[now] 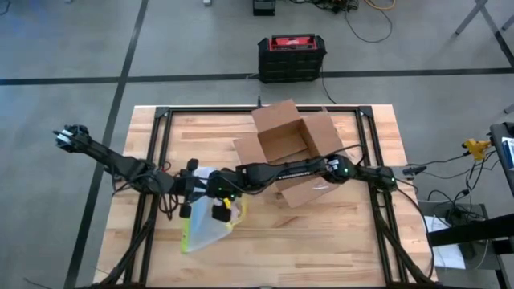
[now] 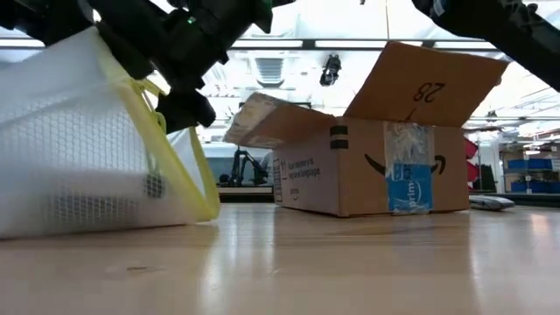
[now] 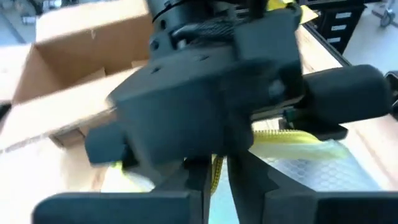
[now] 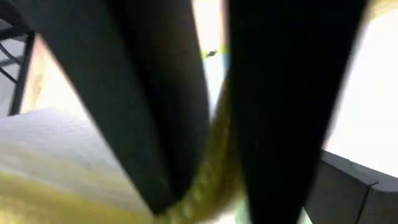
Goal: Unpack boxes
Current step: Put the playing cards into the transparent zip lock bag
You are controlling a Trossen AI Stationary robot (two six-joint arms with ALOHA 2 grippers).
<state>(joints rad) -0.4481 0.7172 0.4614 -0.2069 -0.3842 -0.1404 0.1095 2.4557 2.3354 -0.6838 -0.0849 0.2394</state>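
The brown cardboard box (image 1: 289, 148) stands open on the table's middle right, flaps up, a printed label on its side (image 2: 409, 179). A clear yellow-edged pouch (image 1: 207, 229) is at the table's near left; its lower edge (image 2: 105, 229) rests on the wood and its top is raised. My left gripper (image 3: 216, 186), reaching in from the left, is shut on the pouch. My right gripper (image 1: 221, 195), stretched across from the right, is open close in front of the left one. Its fingers (image 4: 273, 112) stand on either side of the yellow edge; I cannot tell whether they touch it. My left gripper pinches the pouch's yellow edge (image 3: 216, 169) at its raised top between its two fingers. The fingers come in slanting down from the table's left. The pouch hangs tilted below them with its lower edge on the table.
A black and red case (image 1: 291, 56) sits on the floor beyond the table's far edge. Black frame rails (image 1: 161, 152) run along the table's left and right sides. Bare wood (image 1: 321, 249) lies near the front edge.
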